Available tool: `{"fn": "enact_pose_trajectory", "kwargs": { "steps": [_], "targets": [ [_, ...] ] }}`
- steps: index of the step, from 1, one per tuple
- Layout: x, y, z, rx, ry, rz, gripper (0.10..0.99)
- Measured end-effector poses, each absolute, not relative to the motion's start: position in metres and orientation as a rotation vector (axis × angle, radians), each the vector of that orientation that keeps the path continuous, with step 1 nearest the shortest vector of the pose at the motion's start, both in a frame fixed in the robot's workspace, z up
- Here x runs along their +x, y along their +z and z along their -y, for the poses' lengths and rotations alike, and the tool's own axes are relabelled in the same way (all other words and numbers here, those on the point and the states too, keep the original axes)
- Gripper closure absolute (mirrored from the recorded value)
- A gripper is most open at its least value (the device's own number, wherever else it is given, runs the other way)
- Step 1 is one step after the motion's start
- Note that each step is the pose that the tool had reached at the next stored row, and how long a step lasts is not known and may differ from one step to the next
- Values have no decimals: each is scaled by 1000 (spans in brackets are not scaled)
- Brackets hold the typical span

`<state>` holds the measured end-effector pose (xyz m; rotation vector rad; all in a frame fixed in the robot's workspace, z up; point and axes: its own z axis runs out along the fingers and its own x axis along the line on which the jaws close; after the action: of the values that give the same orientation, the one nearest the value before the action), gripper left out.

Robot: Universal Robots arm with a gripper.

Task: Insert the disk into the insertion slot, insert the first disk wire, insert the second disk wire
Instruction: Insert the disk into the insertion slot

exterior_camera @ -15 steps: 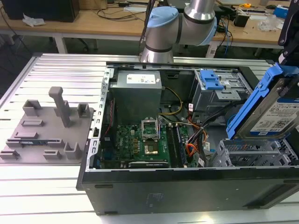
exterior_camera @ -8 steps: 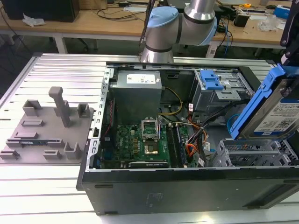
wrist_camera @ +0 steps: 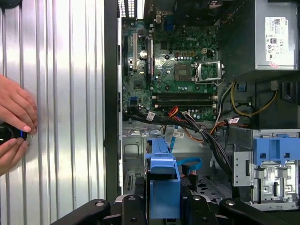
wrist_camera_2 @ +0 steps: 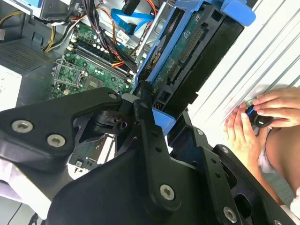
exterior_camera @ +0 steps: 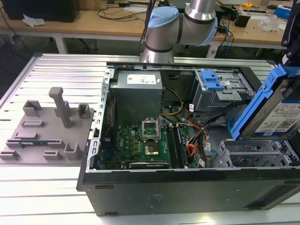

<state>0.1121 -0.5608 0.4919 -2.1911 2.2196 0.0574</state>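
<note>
Looking outward from the wrist, the end effector (wrist_camera_2: 157, 110) is seen closest in, clamped on the disk (wrist_camera_2: 187, 56), with its black fingers (wrist_camera_2: 143, 124) pressed against the blue caddy frame. The same grip is caught in the first wrist view, where the end effector (wrist_camera: 164, 208) is closed around the blue end of the disk (wrist_camera: 161, 161).

In the exterior view the disk (exterior_camera: 281, 117) is held steeply tilted in the air at the exterior view's right, label showing. It's hung just over the insertion slot (exterior_camera: 248, 157), the silver perforated cage inside the open computer case (exterior_camera: 187, 192). So it's not seated in the slot yet.

A bit further in, a bundle of orange and black wires (exterior_camera: 194, 150) is bunched between the cage and the green motherboard (exterior_camera: 140, 140). Behind those, the grey power supply (exterior_camera: 138, 86) and the blue latch piece (exterior_camera: 211, 80) are set against the far wall of the case.

Outside the case, a grey fixture plate (exterior_camera: 47, 131) is laid on the ribbed metal worktop (exterior_camera: 51, 75), just beside the case at the exterior view's left. A person's hands (wrist_camera: 16, 112) are rested on the worktop beside the case, wrapped around a small dark object (wrist_camera: 9, 133).

Farthest back, the arm (exterior_camera: 183, 23) is seen rising behind the case, with wooden benches (exterior_camera: 70, 23) beyond it.
</note>
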Motion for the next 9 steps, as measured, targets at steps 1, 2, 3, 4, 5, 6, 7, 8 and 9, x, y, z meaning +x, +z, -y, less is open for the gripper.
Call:
{"fn": "enact_pose_trajectory", "kwargs": {
  "steps": [1, 2, 3, 4, 5, 6, 7, 8, 9],
  "targets": [
    [112, 492, 560, -2191, 57, -2220, 722],
    [112, 492, 560, -2191, 57, -2220, 722],
    [112, 492, 559, -2191, 57, -2220, 722],
    [112, 492, 559, -2191, 57, -2220, 722],
    [113, 492, 558, -2191, 57, -2220, 722],
    [114, 491, 557, -2191, 57, -2220, 722],
    [114, 491, 556, -2192, 57, -2220, 722],
    [115, 491, 556, -2192, 58, -2220, 722],
    [115, 491, 556, -2191, 58, -2220, 722]
  ]
}}
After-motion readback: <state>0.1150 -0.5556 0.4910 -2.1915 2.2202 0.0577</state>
